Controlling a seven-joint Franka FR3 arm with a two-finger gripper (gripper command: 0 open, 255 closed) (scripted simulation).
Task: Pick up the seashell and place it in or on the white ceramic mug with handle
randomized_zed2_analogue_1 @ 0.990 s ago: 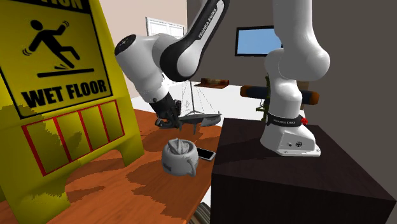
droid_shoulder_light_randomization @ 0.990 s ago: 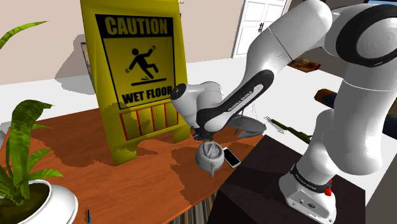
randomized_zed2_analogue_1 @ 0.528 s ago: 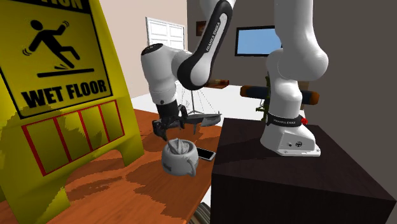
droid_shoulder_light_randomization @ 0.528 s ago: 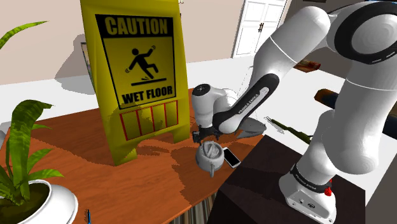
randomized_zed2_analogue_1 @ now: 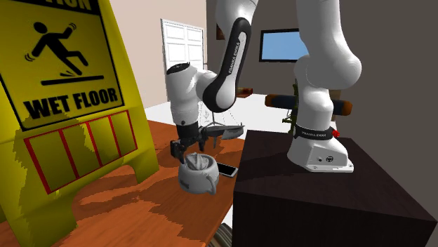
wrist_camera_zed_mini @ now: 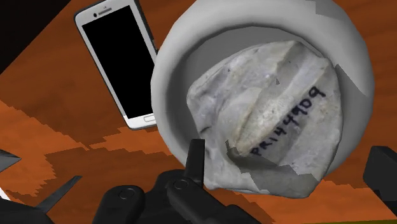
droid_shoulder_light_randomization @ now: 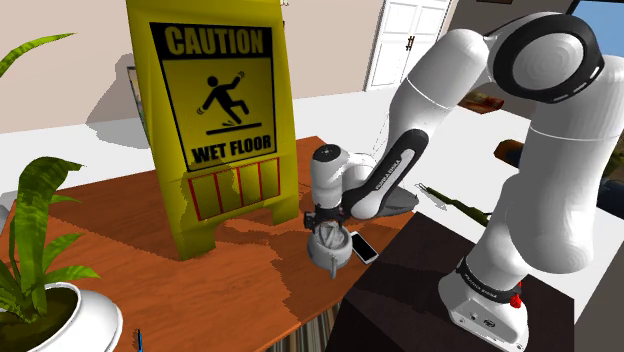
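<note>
Gripper point(droid_shoulder_light_randomization: 324, 219) now lower over 1 mug point(randomized_zed2_analogue_1: 193, 181), fingers point(wrist_camera_zed_mini: 195, 159) spread, 1 seashell point(wrist_camera_zed_mini: 267, 108) in it, 1 phone point(wrist_camera_zed_mini: 121, 63) nr mug

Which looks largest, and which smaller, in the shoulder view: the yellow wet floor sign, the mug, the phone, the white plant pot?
From largest to smallest:
1. yellow wet floor sign
2. white plant pot, near the camera and cut by the picture's edge
3. mug
4. phone, much smaller than the mug
</note>
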